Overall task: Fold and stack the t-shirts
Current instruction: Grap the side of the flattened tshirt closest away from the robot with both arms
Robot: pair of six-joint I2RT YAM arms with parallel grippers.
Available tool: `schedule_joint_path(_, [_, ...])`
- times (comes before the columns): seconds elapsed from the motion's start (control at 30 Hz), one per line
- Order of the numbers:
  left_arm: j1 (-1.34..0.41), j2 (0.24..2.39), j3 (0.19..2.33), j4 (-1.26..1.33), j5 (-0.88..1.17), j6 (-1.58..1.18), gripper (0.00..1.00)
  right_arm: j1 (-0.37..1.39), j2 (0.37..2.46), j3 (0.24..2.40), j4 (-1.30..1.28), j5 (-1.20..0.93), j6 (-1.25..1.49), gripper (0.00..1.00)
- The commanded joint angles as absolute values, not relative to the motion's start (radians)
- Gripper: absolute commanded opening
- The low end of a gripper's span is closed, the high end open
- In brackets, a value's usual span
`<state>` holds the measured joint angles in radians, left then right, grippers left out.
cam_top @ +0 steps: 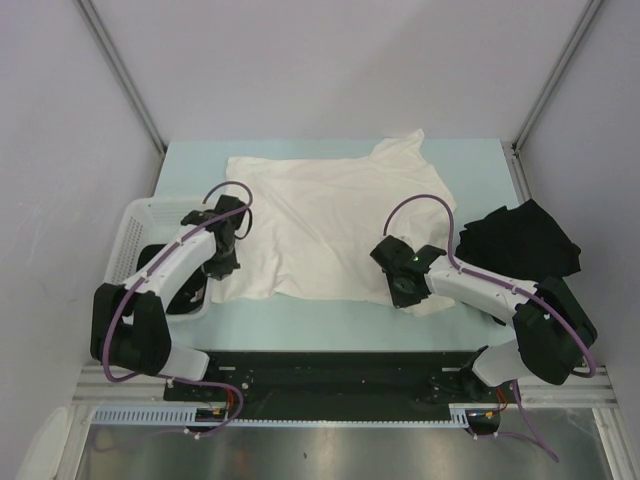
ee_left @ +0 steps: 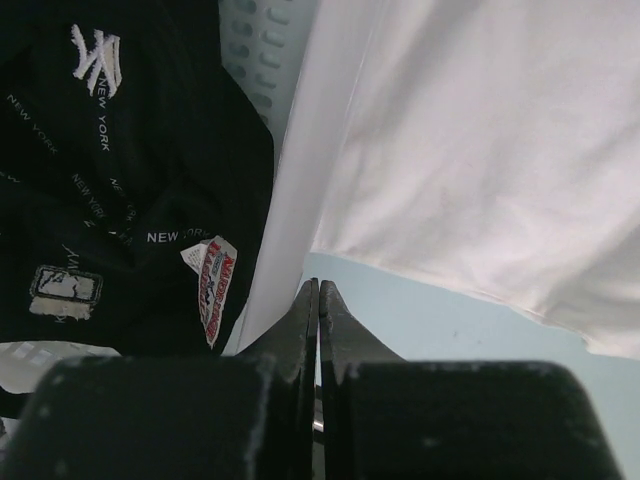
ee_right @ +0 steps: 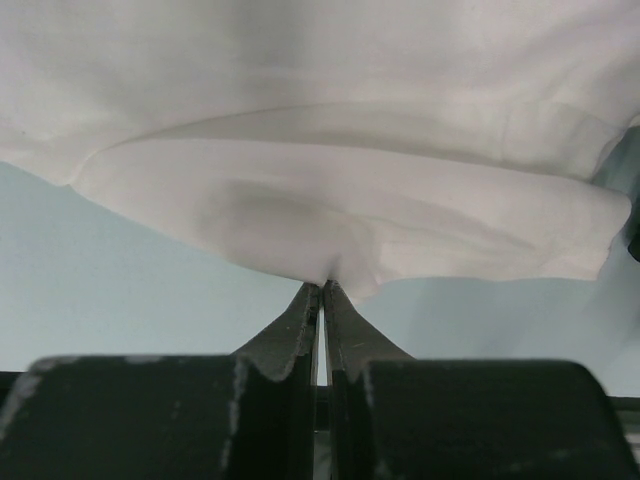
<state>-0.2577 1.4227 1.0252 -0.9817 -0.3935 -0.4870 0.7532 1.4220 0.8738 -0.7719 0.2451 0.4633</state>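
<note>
T-shirt between basket and shirt pile

In your left wrist view, the only readable writing is on the black t-shirt. A white interlocked "NY" monogram sits near its top, with "NEW YORK" beneath it. The same words, "NEW YORK", repeat in small white capitals in lines across the fabric. You can also see a red-and-white tag and a pale rectangular patch on the shirt, but their lettering is too small and tilted to read.
</note>
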Motion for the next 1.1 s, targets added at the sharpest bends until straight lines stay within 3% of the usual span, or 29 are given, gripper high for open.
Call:
schedule_joint_path(0.0, [-0.229,1.399,1.062,-0.992,-0.428,-0.466,0.0,0.747,1.416,0.91,-0.761,0.249,0.448,0.07])
schedule_joint_path(0.7, [-0.138,1.405,1.072,-0.966,-0.42,-0.397,0.0,0.744,1.417,0.91,-0.761,0.248,0.453,0.07])
schedule_joint_path(1.07, [-0.138,1.404,1.032,-0.962,-0.315,-0.339,0.0,0.742,1.424,0.91,-0.744,0.238,0.471,0.07])
